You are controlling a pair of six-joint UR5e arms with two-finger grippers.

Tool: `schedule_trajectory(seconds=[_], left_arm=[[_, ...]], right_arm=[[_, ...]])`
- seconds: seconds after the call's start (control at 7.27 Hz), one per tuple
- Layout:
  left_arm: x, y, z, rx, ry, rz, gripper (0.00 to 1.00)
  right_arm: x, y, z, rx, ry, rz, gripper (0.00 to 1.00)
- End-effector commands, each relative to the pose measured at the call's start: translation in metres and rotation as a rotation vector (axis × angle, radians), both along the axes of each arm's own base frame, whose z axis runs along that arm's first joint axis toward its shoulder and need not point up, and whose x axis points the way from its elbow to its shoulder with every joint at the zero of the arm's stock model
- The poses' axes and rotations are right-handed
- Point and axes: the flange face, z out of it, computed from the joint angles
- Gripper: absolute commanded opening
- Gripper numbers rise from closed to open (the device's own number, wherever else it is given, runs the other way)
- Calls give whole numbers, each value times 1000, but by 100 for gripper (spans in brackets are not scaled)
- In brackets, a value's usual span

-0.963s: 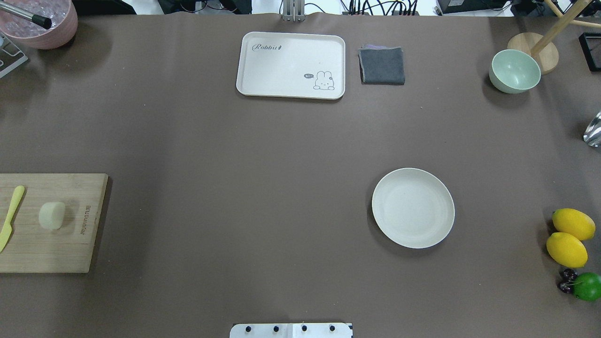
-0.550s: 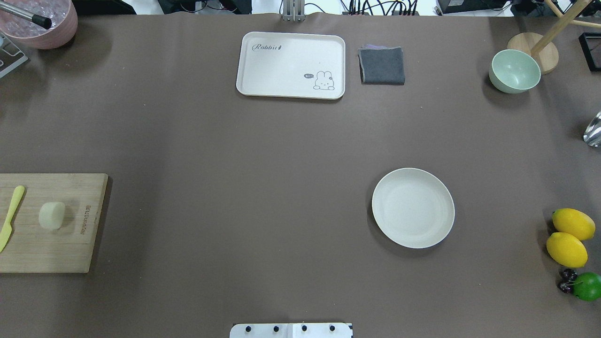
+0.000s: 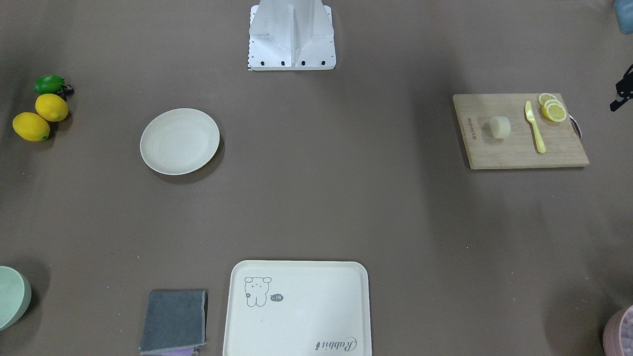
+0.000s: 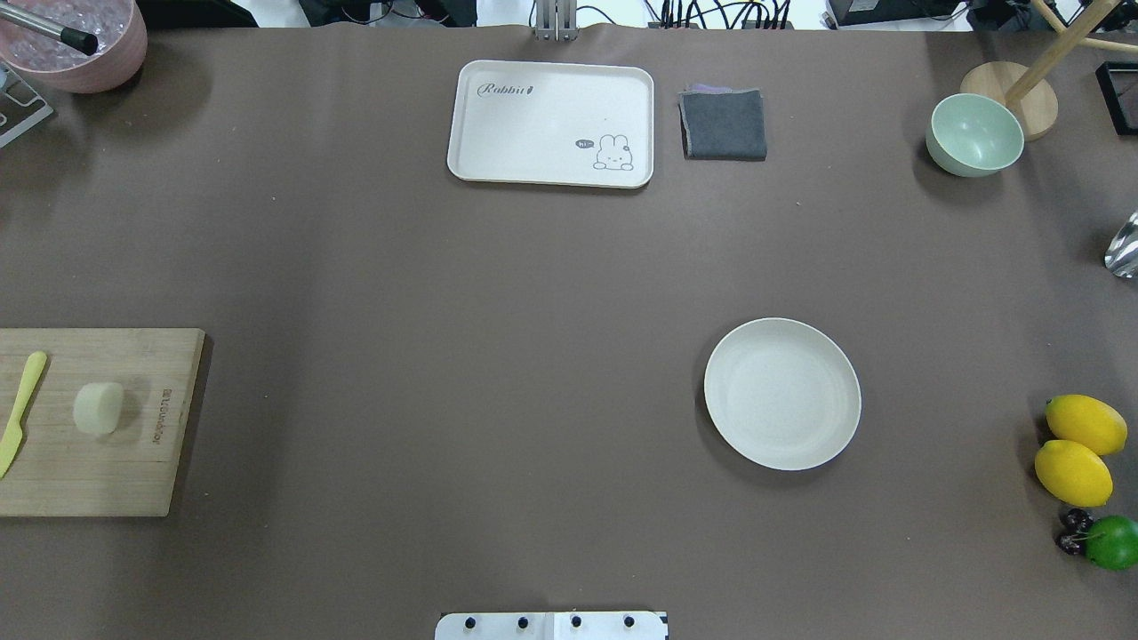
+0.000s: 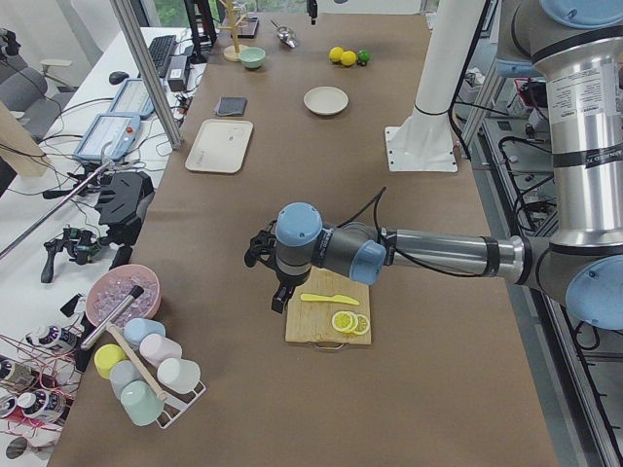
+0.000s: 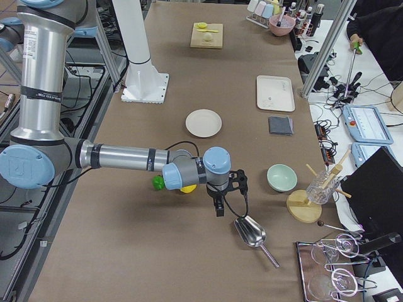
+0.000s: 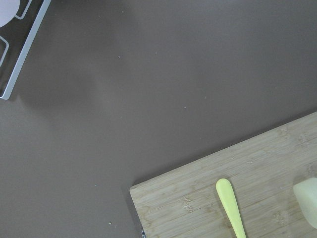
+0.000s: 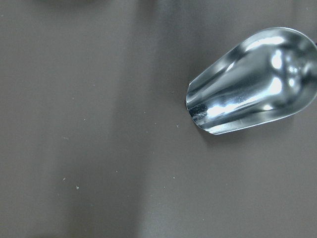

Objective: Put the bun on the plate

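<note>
The bun [image 4: 99, 408], a small pale stubby cylinder, stands on the wooden cutting board [image 4: 133, 471] at the table's left edge; it also shows in the front view [image 3: 500, 127] and at the right edge of the left wrist view [image 7: 308, 201]. The plate [image 4: 782, 394], round, off-white and bare, lies right of the table's middle [image 3: 179, 141]. My left gripper [image 5: 276, 302] hangs over the table beside the board; I cannot tell if it is open or shut. My right gripper [image 6: 218, 209] hovers far off near a metal scoop [image 8: 252, 82]; its state cannot be told either.
A yellow knife [image 4: 22, 409] and lemon slices [image 3: 553, 109] share the board. A cream rabbit tray [image 4: 551, 123], a grey cloth [image 4: 724, 124] and a green bowl [image 4: 974, 133] line the far side. Lemons [image 4: 1076, 453] and a lime [image 4: 1111, 542] sit at the right edge.
</note>
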Motion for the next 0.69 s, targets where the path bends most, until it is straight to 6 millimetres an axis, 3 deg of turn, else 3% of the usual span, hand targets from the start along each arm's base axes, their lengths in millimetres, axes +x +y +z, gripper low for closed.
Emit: schedule_trajectory(seconds=[0.0, 0.55], left_arm=[[1, 0, -5, -38, 16, -36, 98], [6, 16, -3, -33, 91, -1, 98]], right_arm=[[-4, 0, 0, -2, 0, -7, 100], [-8, -2, -3, 18, -3, -13, 100]])
